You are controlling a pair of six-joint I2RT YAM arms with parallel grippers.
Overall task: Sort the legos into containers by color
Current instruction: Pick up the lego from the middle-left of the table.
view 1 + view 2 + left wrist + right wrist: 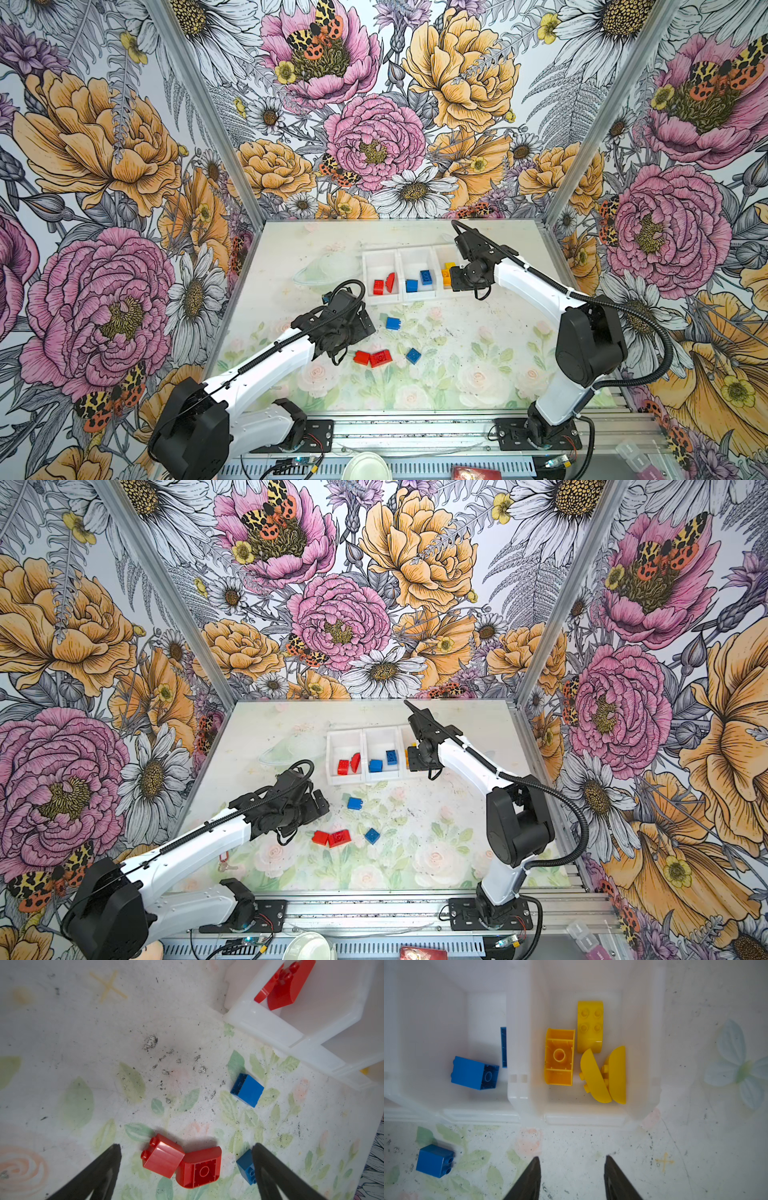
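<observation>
Mostly hidden behind right arm [519, 278] in both top views: yellow bricks [447, 272]. Half covered by finger [270, 1167] of left hand [186, 1145]: loose blue brick [244, 1164]. Cut by frame edge: red sloped brick [286, 989]. Behind bin wall [517, 1043], mere sliver: second blue brick [503, 1047].

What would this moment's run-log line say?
left gripper: open, by two loose red bricks | right gripper: open, empty, facing yellow-brick bin | also loose: two blue bricks | containers: colors unmixed
</observation>
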